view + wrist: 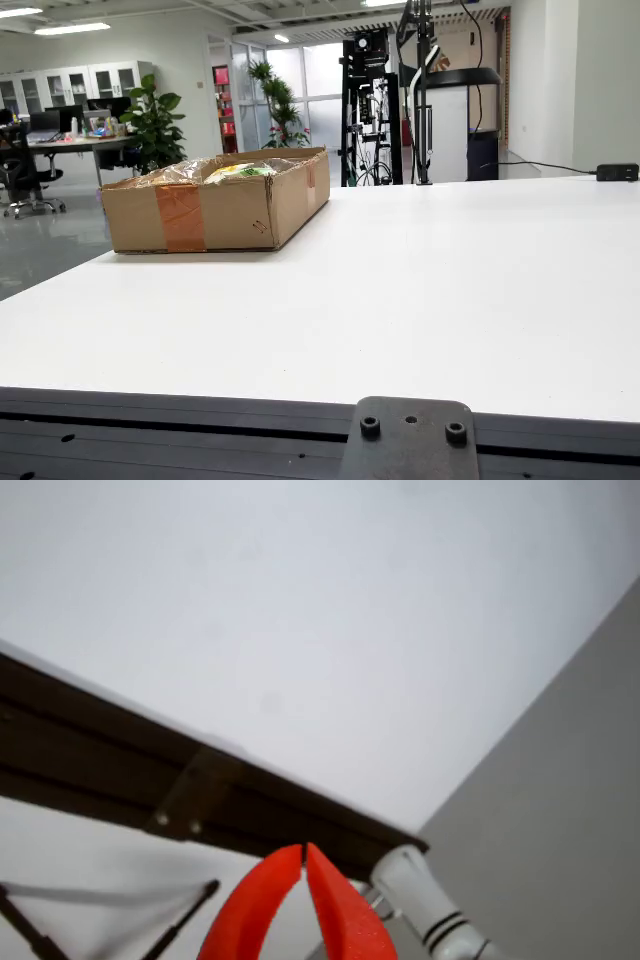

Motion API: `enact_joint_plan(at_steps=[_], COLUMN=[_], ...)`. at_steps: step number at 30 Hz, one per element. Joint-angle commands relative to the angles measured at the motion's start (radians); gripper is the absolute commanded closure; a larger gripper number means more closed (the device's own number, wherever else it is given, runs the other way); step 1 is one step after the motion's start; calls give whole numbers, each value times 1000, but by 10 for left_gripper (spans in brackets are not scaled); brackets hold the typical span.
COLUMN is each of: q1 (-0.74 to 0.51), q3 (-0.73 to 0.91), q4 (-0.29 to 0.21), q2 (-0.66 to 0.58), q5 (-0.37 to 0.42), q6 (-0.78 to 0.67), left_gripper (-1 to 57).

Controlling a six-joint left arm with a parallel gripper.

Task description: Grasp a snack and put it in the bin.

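In the side view at table height, an open cardboard box (215, 205) stands at the back left of the white table (430, 300). Snack packets (238, 171) in clear and yellow-green wrapping show above its rim. The arm does not appear in that view. In the view that rides on the gripper, my gripper (303, 852) hangs over the table's edge. Its two red fingers (255, 905) meet at the tips with nothing between them. No snack or box shows in this view.
The gripper view shows the table's dark edge rail (150, 770) with a metal bracket (185, 800), a white robot arm part with black rings and grey floor (560, 830). In the side view, a black equipment rack (370, 105) and stand (422, 90) rise behind the table; a black adapter (617, 172) lies far right.
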Motion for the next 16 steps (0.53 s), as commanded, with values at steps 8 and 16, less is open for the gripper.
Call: enact_joint_plan(at_steps=[8, 16], q1=[98, 79], q3=[0, 0], q4=[5, 5], q2=[-1, -1], q5=[-4, -5], q6=[54, 71], left_gripper=[560, 560])
